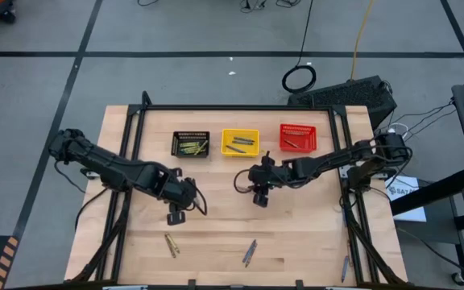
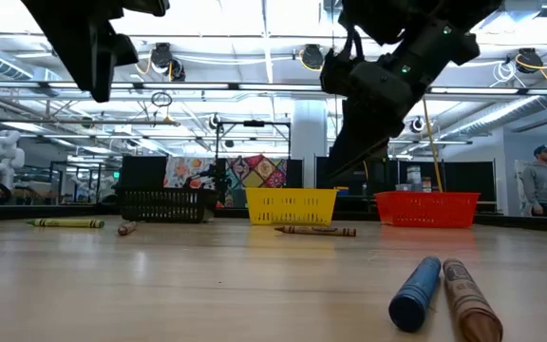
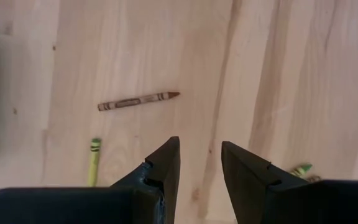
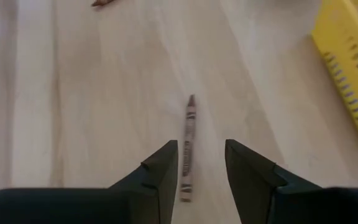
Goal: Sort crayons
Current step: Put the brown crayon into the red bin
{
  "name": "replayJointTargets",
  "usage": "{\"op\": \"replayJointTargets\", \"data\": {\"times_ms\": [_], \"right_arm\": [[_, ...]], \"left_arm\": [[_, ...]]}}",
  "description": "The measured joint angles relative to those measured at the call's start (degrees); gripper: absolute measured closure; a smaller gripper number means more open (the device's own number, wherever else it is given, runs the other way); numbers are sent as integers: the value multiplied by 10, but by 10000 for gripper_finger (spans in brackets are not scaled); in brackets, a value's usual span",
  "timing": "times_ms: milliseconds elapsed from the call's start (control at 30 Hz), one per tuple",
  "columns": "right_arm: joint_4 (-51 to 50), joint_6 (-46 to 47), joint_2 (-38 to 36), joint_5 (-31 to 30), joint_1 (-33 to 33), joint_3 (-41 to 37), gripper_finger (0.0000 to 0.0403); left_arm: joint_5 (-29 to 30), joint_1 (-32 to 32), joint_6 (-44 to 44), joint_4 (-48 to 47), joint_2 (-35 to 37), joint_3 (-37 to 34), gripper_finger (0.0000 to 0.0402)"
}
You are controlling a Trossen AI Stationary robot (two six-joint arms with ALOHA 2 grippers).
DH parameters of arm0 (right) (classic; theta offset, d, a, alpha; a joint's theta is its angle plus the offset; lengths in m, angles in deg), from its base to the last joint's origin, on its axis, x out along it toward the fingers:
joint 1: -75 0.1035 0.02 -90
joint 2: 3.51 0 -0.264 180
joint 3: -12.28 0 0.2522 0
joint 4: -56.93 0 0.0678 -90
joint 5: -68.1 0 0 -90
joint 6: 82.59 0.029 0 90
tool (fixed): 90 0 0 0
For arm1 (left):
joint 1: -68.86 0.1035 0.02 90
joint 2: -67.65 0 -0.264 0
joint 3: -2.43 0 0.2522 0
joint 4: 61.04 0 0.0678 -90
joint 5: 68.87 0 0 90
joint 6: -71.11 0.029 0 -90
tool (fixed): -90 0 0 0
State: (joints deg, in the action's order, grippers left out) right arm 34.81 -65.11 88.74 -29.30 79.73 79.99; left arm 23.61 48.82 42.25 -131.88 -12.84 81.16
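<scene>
Counter (image 1: 296,234) showing pale wood planks, smooth, faintly satin, grain running lengthwise. Crayons (image 2: 316,230) wearing matt paper wrappers, tips looking waxy. Black basket (image 1: 191,144), yellow basket (image 1: 240,142) and red basket (image 1: 298,138) looking like plastic mesh. Left tool (image 3: 199,168) and right tool (image 4: 201,168) showing matt dark plastic fingers.

Basket contents (image 1: 191,147) too small to count; table (image 1: 312,234) cut off

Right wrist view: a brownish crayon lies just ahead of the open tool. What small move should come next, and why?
Probably lower the right tool straight down. Its fingers stand open and empty above the table, and the brown crayon lies lengthwise in line with the gap, not yet between them. Closing would likely follow.
</scene>
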Motion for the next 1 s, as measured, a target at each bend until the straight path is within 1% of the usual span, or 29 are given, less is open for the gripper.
{"op": "replayJointTargets", "data": {"times_ms": [133, 267, 400, 500, 733, 1000], "right_arm": [[-12, -2, 0, 3, -26, 34, 282], [-30, -39, 6, 30, -41, 103, 282], [-132, -79, 46, 30, -41, 190, 282], [-190, -82, 84, 29, -38, 226, 282], [-217, -64, 146, 28, -26, 232, 282], [-224, -84, 187, 26, -20, 231, 282]], "left_arm": [[0, -11, -22, 0, 0, 0, 281], [0, -18, -43, 0, 0, 0, 281], [0, -24, -54, 0, 0, 0, 281], [1, -29, -54, 0, 0, 0, 281], [23, -42, -54, 0, 0, 0, 281], [26, -48, -55, 0, 0, 0, 281]]}}
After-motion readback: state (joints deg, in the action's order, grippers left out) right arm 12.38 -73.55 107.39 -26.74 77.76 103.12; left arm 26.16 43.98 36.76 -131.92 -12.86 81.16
